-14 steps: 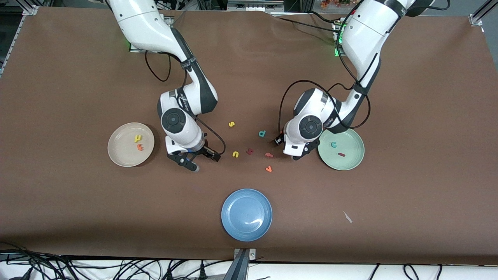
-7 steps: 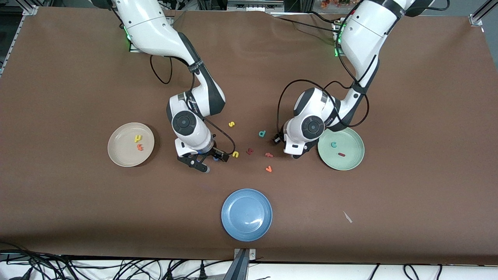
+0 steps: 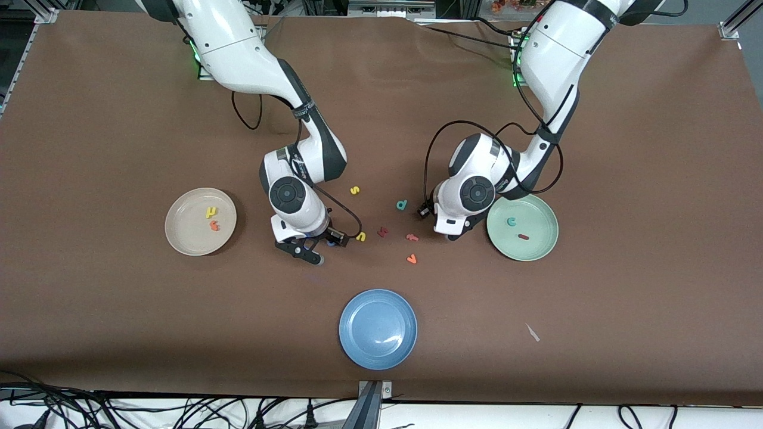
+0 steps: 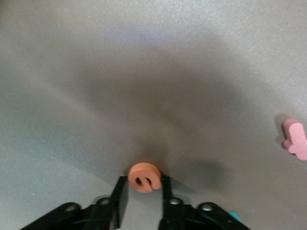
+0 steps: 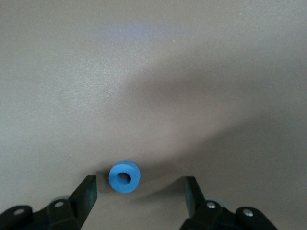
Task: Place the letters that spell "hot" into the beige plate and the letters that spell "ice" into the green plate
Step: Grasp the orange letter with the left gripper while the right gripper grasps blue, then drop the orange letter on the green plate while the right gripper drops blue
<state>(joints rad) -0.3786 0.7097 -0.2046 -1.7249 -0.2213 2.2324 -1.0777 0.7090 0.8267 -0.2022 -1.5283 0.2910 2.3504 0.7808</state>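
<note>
The beige plate (image 3: pixel 179 238) holds the yellow "h" (image 3: pixel 211 212) and orange "t" (image 3: pixel 214 225). The green plate (image 3: pixel 539 253) holds the teal "c" (image 3: pixel 511 221) and dark red "i" (image 3: pixel 523 237). My left gripper (image 3: pixel 454 236) is low on the table beside the green plate. In the left wrist view it (image 4: pixel 144 184) is closing on the orange "e" (image 4: pixel 144 177), a finger on each side. My right gripper (image 3: pixel 310 247) is down between the beige plate and the loose letters. It (image 5: pixel 139 187) stands open around the blue "o" (image 5: pixel 124 176), which lies closer to one finger.
Loose letters lie between the arms: yellow "s" (image 3: pixel 354 190), teal "d" (image 3: pixel 402 205), yellow "u" (image 3: pixel 360 236), a dark red letter (image 3: pixel 382 232), a salmon letter (image 3: pixel 412 237) and an orange "v" (image 3: pixel 411 258). A blue plate (image 3: pixel 378 329) sits nearer the camera.
My right arm has slid away from the beige plate toward the loose letters and come down beside the yellow "u". My left gripper's fingers have drawn in.
</note>
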